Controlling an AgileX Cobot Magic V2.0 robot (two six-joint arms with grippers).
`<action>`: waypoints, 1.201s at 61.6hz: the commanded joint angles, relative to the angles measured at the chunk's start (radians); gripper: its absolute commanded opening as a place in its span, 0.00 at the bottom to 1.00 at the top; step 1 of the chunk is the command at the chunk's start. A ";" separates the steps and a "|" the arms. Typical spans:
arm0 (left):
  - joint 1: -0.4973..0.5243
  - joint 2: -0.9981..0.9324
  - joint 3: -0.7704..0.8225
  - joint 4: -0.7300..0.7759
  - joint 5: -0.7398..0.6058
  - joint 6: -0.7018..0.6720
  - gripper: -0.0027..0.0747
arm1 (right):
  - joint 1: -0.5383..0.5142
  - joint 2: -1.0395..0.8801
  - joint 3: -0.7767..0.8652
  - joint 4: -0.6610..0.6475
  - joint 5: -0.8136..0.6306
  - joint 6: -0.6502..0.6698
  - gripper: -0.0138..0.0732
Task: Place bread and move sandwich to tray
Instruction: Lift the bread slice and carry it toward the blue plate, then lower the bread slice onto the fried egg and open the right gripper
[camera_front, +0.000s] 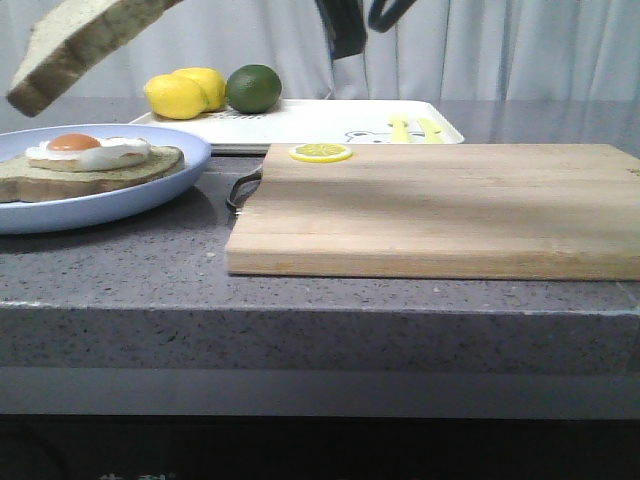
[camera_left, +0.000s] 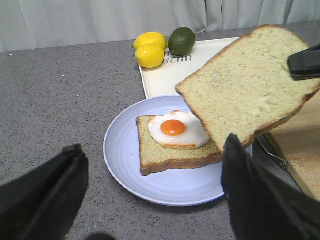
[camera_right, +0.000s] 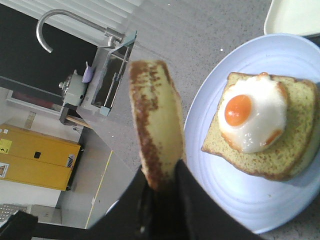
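Note:
A thick bread slice (camera_front: 75, 45) with a brown crust hangs tilted in the air above the pale blue plate (camera_front: 100, 205). My right gripper (camera_right: 162, 182) is shut on one edge of it (camera_right: 155, 120); its black finger (camera_left: 304, 62) shows at the bread's corner (camera_left: 245, 85). On the plate (camera_left: 130, 165) lies one bread slice (camera_left: 165, 155) with a fried egg (camera_left: 175, 129) on top. My left gripper (camera_left: 152, 200) is open and empty, above the counter beside the plate. The white tray (camera_front: 300, 125) stands behind the plate.
Two lemons (camera_front: 185, 93) and a lime (camera_front: 253, 88) sit at the tray's left end. A pale wooden board (camera_front: 440, 205) with a lemon slice (camera_front: 320, 152) lies right of the plate, a metal handle (camera_front: 240, 190) at its left edge. The counter's front edge is close.

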 joint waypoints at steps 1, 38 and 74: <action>-0.005 0.013 -0.026 -0.001 -0.082 -0.001 0.74 | 0.023 -0.004 -0.083 0.143 -0.018 0.033 0.10; -0.005 0.013 -0.026 -0.001 -0.083 -0.001 0.74 | 0.115 0.232 -0.325 0.143 -0.226 0.351 0.10; -0.005 0.013 -0.026 -0.001 -0.084 -0.001 0.74 | 0.119 0.283 -0.353 0.120 -0.234 0.357 0.11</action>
